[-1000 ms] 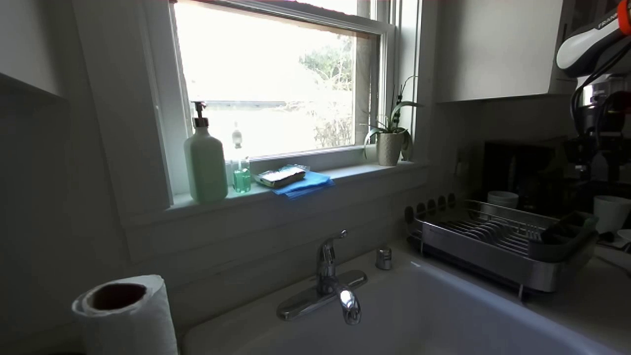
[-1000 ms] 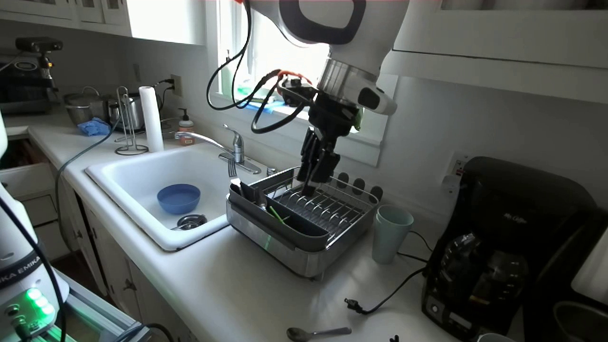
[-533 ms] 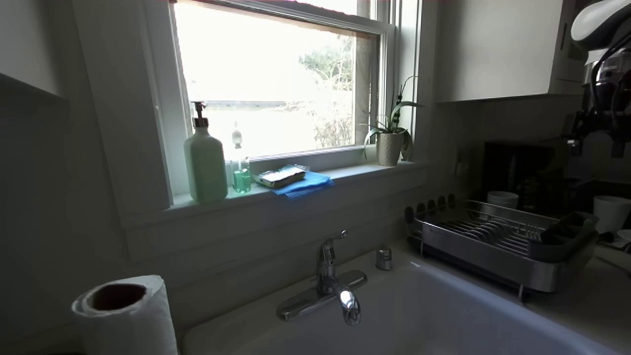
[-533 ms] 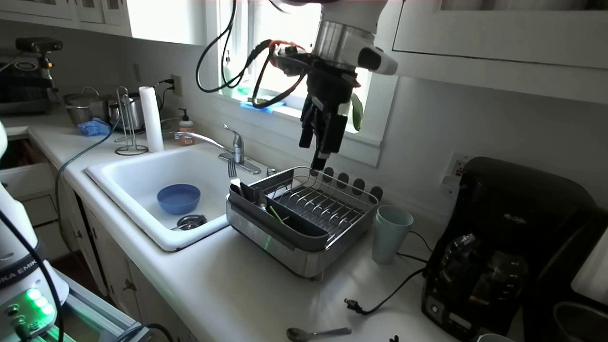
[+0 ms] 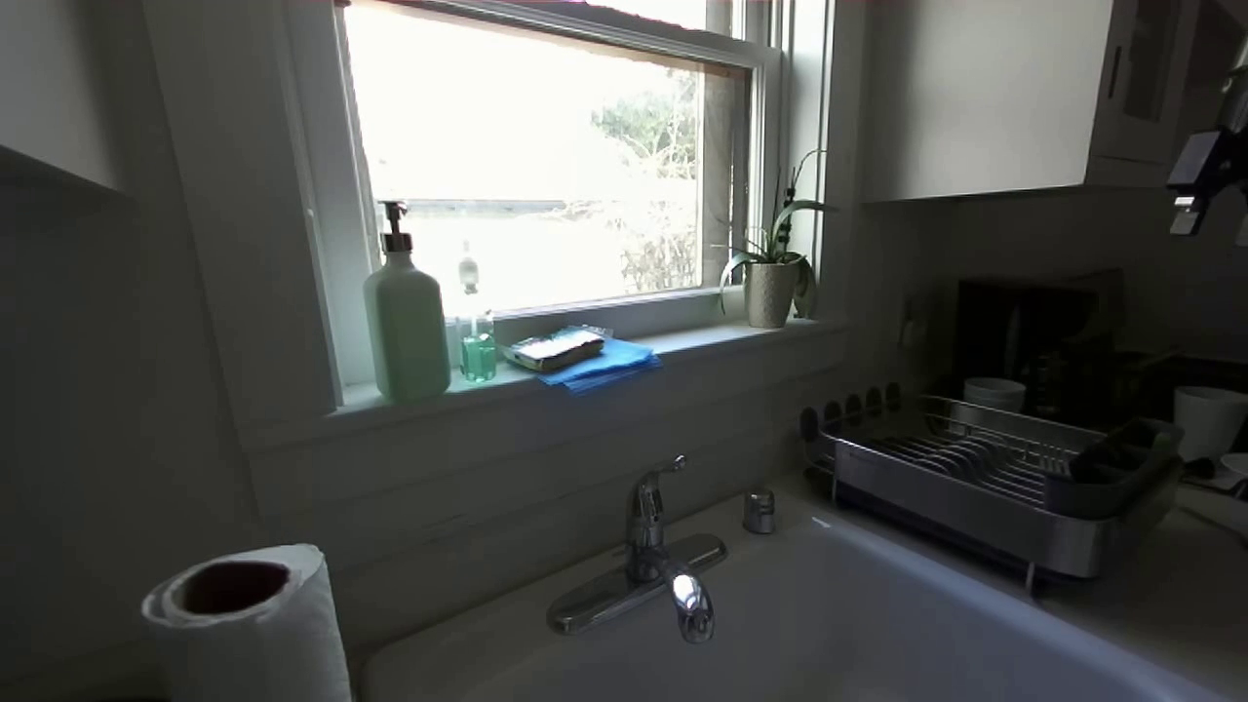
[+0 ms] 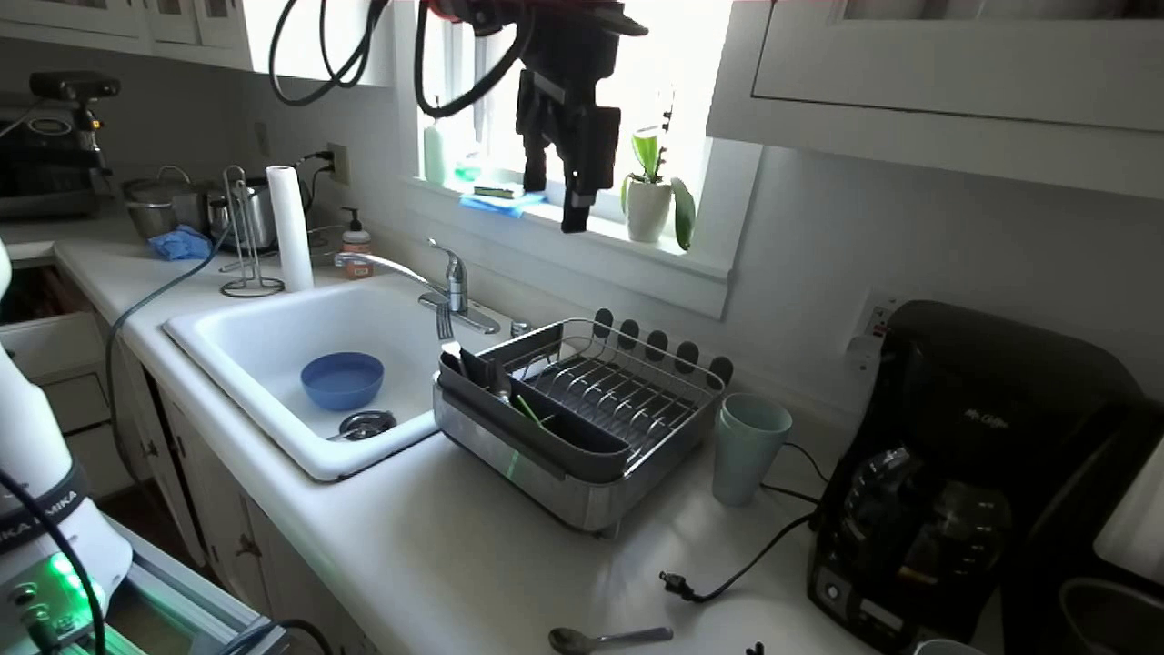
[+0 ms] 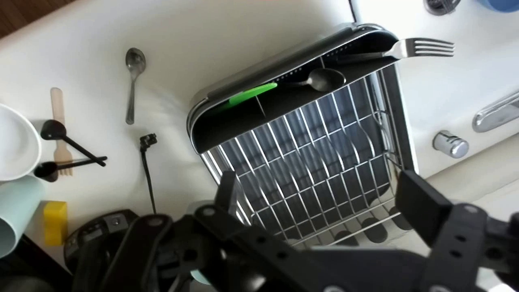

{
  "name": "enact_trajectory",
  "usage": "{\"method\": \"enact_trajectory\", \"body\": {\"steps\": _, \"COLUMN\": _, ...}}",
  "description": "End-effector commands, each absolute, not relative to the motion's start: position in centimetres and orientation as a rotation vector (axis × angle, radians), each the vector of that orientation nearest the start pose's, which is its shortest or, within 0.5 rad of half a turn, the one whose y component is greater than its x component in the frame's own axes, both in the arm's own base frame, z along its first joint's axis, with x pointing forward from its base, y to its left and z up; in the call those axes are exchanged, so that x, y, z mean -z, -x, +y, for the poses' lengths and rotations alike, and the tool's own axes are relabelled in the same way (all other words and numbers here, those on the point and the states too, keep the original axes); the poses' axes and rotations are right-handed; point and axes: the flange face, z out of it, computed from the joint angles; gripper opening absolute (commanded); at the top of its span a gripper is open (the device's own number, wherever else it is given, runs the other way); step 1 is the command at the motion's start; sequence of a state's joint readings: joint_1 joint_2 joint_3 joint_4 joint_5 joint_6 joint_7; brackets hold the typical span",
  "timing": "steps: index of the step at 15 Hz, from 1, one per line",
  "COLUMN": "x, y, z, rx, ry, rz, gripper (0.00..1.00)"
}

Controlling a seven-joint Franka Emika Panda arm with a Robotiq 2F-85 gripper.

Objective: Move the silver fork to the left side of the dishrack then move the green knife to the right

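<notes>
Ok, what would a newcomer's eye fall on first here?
Probably the green knife, bright against the dark cutlery holder of the dish rack. Next, the silver fork sticking out of the holder's end nearest the sink. Then the open end effector, hanging above the rack.

A pump bottle (image 5: 408, 331), blue cloth (image 5: 612, 363) and potted plant (image 5: 769, 294) are lining the windowsill (image 5: 697, 338) above a chrome faucet (image 5: 644, 531), while robot fingers (image 5: 1196, 166), partly cut off at far right, are hanging higher than the wire dishrack (image 5: 955, 499).
</notes>
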State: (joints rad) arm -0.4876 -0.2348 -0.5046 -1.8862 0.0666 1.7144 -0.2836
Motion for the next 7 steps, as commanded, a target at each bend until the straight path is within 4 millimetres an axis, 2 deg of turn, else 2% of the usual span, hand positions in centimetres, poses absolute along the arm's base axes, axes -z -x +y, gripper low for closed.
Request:
{"method": "enact_trajectory", "body": {"steps": 1, "x": -61.0, "y": -24.0, "z": -39.7, "rx": 0.351, "ry": 2.830, "rz": 0.842, "gripper": 1.00}}
{"method": "enact_trajectory", "body": {"steps": 2, "x": -60.7, "y": -25.0, "z": -41.4, "rx": 0.265, "ry": 2.839, "rz": 0.944, "gripper": 1.00}}
{"method": "enact_trajectory", "body": {"steps": 4, "x": -61.2, "y": -24.6, "z": -41.1, "rx": 0.287, "ry": 2.839, "rz": 0.934, "gripper": 1.00}}
{"method": "enact_trajectory", "body": {"steps": 7, "x": -60.6, "y": -24.9, "z": -41.3, "rx": 0.264, "ry": 2.837, "rz": 0.938, "gripper": 1.00}}
